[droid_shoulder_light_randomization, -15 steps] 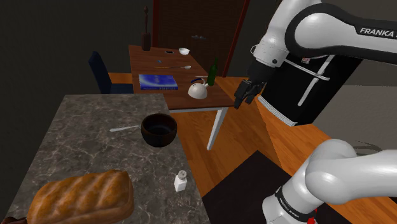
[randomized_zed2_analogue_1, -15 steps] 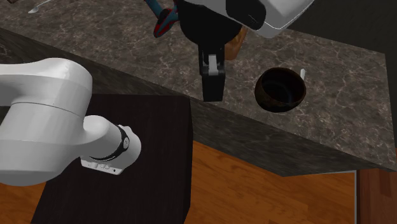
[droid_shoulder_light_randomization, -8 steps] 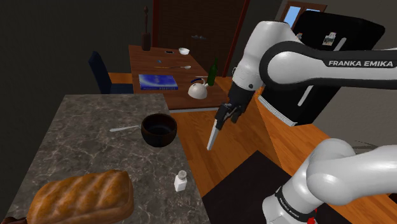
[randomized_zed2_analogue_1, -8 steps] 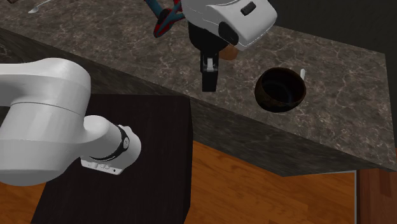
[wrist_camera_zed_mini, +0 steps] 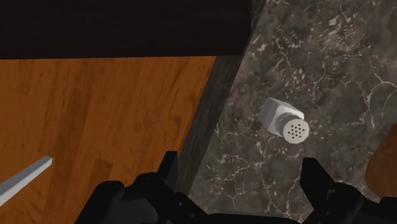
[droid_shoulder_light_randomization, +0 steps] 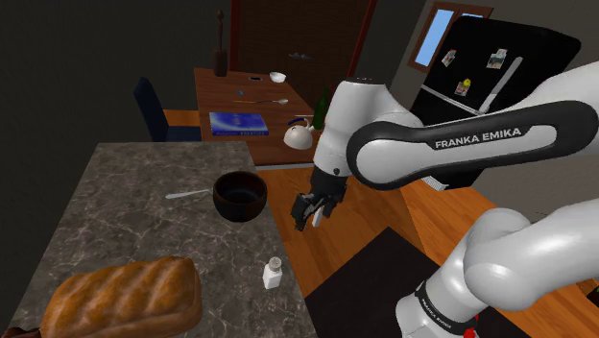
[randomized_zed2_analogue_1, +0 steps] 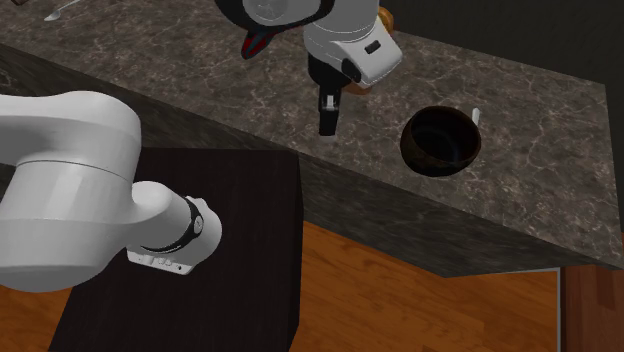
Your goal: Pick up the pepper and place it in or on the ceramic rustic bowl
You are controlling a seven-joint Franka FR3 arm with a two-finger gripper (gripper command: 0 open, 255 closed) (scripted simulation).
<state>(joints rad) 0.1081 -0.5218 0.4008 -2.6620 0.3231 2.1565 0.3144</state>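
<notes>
Pepper shaker [droid_shoulder_light_randomization: 273,275], drawn white with a perforated cap, is seen standing on the marble counter [droid_shoulder_light_randomization: 115,211] near its edge, well apart from the dark bowl [droid_shoulder_light_randomization: 239,195]; nothing is yet grasped. Gripper [droid_shoulder_light_randomization: 309,213] is held over the counter edge, fingers spread wide and empty; its height above the shaker cannot be judged reliably. Descent, grasp, lift and placement are all left.
</notes>
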